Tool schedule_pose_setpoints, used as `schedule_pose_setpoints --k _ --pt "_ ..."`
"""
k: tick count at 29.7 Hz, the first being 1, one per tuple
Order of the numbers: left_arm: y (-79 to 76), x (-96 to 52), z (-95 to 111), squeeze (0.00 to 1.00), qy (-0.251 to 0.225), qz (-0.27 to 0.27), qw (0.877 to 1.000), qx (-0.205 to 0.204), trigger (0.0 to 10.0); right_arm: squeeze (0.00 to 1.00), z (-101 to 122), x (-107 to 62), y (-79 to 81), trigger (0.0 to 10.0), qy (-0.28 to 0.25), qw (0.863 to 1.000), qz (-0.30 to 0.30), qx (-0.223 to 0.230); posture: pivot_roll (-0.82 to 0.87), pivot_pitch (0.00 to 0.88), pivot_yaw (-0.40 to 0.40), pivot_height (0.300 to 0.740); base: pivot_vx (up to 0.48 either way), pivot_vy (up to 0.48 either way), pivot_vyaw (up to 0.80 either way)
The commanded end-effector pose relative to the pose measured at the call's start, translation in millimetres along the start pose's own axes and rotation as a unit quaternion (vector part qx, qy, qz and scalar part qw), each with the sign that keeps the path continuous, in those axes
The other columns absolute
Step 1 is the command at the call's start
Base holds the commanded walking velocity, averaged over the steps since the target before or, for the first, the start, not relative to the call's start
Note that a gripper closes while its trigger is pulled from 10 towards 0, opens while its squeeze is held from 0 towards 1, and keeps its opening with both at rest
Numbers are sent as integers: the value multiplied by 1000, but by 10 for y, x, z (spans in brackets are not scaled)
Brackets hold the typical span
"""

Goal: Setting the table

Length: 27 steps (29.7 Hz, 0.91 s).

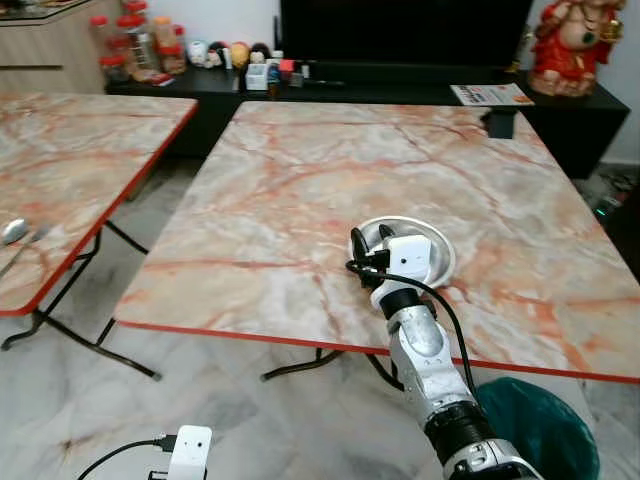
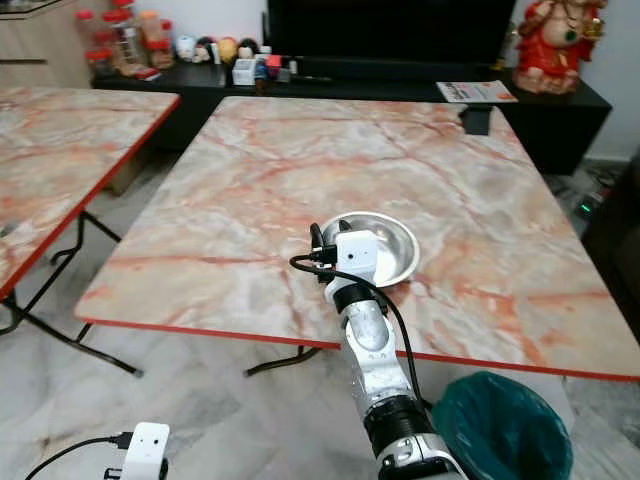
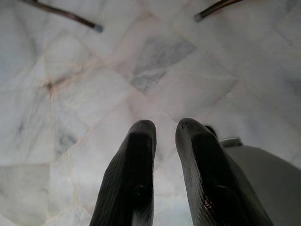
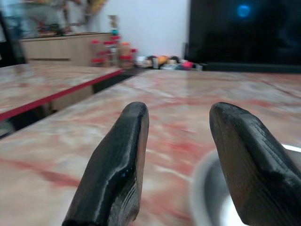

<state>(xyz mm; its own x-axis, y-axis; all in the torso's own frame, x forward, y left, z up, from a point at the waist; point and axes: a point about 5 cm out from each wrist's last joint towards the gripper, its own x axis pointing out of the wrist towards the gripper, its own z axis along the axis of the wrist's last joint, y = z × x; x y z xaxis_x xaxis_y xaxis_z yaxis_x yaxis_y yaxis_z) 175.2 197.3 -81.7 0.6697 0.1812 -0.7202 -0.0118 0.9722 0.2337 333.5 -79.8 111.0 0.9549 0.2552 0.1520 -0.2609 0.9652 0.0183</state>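
A round steel bowl (image 1: 438,256) sits on the marble table (image 1: 300,180), near its front edge. My right gripper (image 1: 368,241) hovers low over the bowl's left rim, its silver arm reaching up from the bottom of the head views. In the right wrist view its two black fingers (image 4: 117,169) stand open with nothing between them, and the bowl's rim (image 4: 204,188) lies just under the finger on that side. My left gripper (image 3: 164,136) hangs idle over the floor, fingers close together and holding nothing.
A second marble table (image 1: 70,160) stands to the left with a spoon (image 1: 14,231) on it. A green bin (image 1: 545,425) stands on the floor under the table's front right. A small black object (image 1: 500,122) is at the far edge. Behind is a dark TV cabinet (image 1: 400,85) with jars and a statue (image 1: 575,45).
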Motion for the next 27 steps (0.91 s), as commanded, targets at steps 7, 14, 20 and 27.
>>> schedule_pose_setpoints --k 7,14,20,27 --pt "46 -6 -28 0 2 0 1000 4 10000 0 44 14 130 10000 -17 999 28 -22 48 24 14 740 0 434 0" --pt "59 -11 -45 0 3 -1 1000 7 10000 0 40 2 166 10000 -20 999 34 -22 51 23 19 740 0 442 0" --pt "75 -7 -33 0 0 -1 1000 7 10000 0 40 0 177 10000 -22 999 37 -22 52 24 20 740 0 447 0" --pt "68 -7 -32 0 0 -3 1000 10 10000 0 -190 -129 87 10000 19 999 26 -14 53 23 21 740 0 446 0"
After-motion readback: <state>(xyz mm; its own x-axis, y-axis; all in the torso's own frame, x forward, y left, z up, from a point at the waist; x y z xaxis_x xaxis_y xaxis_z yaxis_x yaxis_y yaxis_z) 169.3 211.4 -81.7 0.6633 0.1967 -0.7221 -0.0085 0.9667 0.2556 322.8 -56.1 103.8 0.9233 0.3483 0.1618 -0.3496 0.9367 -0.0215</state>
